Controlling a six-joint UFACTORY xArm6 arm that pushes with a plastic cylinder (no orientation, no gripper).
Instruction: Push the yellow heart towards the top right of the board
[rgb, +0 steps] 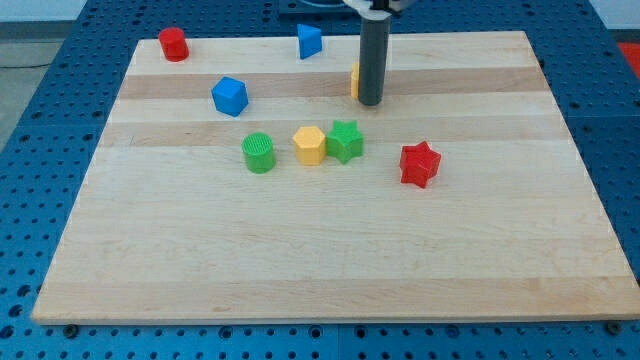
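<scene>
My tip (370, 102) is set against a small yellow block (354, 80), mostly hidden behind the rod. Its shape cannot be told. No gripper is fitted; the wooden counter (320, 250) carries both.

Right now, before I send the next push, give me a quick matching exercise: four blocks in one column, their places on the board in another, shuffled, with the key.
Blocks:
1. red cylinder
2. red star
3. green cylinder
4. blue cube

Places:
A. alone, toward the view's right of the green star
B. top-left corner of the board
C. just left of the yellow hexagon
D. upper left, below and to the right of the corner block

Pairs: 1-B, 2-A, 3-C, 4-D
</scene>
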